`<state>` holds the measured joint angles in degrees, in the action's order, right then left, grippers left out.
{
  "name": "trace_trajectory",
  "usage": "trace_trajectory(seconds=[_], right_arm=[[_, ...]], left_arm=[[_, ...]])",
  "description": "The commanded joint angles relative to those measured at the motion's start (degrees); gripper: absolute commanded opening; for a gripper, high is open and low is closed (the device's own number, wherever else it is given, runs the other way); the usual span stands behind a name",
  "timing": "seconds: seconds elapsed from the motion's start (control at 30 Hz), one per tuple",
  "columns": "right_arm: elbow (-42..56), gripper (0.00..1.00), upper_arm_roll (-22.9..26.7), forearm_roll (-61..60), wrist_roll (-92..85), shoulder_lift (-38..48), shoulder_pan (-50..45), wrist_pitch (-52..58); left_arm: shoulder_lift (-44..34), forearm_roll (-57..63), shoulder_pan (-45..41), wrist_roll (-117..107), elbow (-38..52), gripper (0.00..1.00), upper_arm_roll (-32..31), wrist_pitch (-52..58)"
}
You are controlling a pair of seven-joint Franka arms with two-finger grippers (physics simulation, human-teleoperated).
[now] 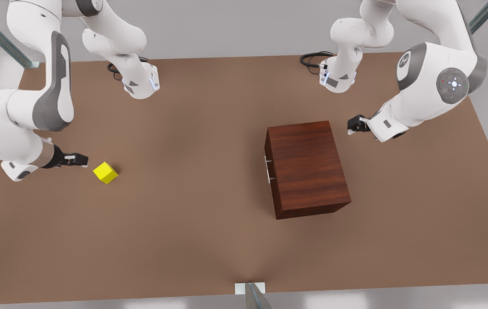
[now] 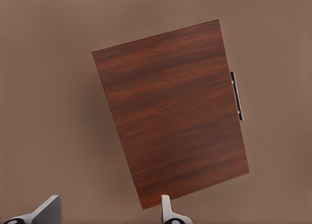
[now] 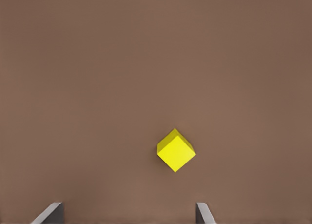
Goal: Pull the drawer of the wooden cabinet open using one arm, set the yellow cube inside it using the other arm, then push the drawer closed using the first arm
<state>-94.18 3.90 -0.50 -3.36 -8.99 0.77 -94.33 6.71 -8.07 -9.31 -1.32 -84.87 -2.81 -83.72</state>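
The wooden cabinet (image 1: 308, 167) stands on the table toward the front view's right. Its drawer (image 1: 271, 189) is closed, with the silver handle (image 1: 268, 169) facing the front view's left. My left gripper (image 1: 351, 126) hovers open just behind the cabinet's far right corner. From the left wrist, the cabinet (image 2: 170, 121) and handle (image 2: 237, 95) are seen from above, beyond the gripper (image 2: 109, 204). The yellow cube (image 1: 105, 172) lies on the table at the front view's left. My right gripper (image 1: 83, 160) is open just left of it, apart from it. The cube (image 3: 176, 150) lies ahead of the gripper (image 3: 127, 209).
The brown table (image 1: 192, 240) stretches wide between cube and cabinet. Both arm bases (image 1: 140, 83) (image 1: 338, 77) stand at the back edge with black cables (image 1: 312, 58). A metal post (image 1: 252, 294) rises at the front edge.
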Motion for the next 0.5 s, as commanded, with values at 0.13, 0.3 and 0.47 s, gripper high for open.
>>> trace_trajectory(seconds=[0.13,0.3,0.47], right_arm=[[0.1,1.00,0.0,-0.2,-1.3,-0.1,-0.1,0.6],[0.1,1.00,0.1,-0.3,-1.3,-0.2,-0.1,0.6],[0.1,1.00,0.1,-0.3,-1.3,-0.2,-0.1,0.5]], left_arm=[[-0.6,1.1,0.1,-0.5,0.2,1.00,0.3,0.6],[0.5,3.4,0.3,3.4,0.3,1.00,2.6,3.2],[1.7,3.9,0.1,1.1,0.2,1.00,2.5,2.3]])
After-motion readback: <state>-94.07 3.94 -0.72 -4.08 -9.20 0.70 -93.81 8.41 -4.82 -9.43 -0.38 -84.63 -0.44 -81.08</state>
